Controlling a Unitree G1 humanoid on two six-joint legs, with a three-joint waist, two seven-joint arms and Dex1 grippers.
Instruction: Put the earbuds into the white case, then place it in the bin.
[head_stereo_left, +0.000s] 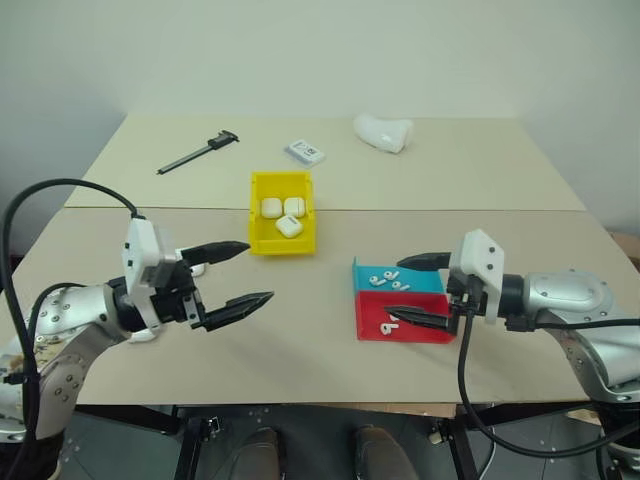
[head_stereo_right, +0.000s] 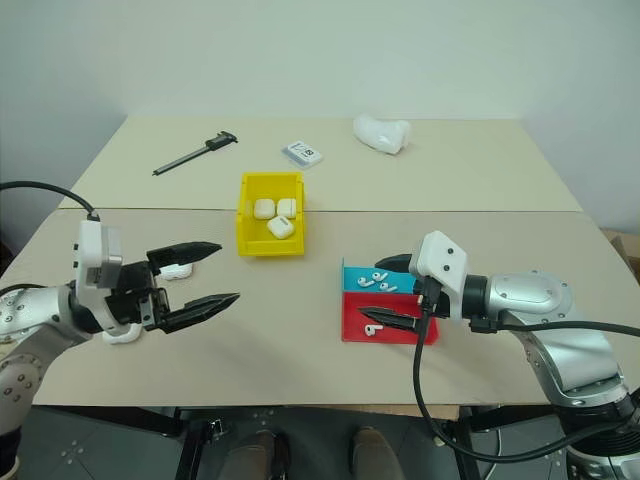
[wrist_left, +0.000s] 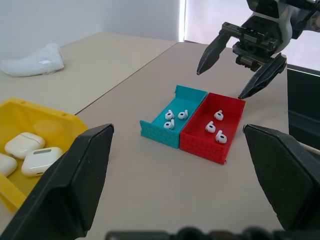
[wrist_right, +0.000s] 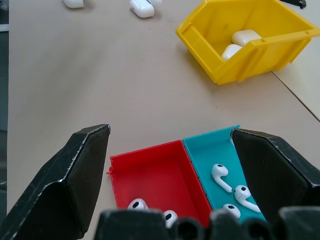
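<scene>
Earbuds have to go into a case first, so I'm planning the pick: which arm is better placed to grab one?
Right. The right gripper hangs open directly over the teal and red trays holding the earbuds; the left gripper is across the table.

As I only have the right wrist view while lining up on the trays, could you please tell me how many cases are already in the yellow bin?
Observer: Three white cases lie in the bin.
Operator: Thank you. What is the left claw doing, please?
Observer: The left claw hovers open and empty above the table, on the near side of the bin and to its left.
Operator: And how many earbuds does the red tray hold?
Observer: The red tray holds three earbuds.
</scene>
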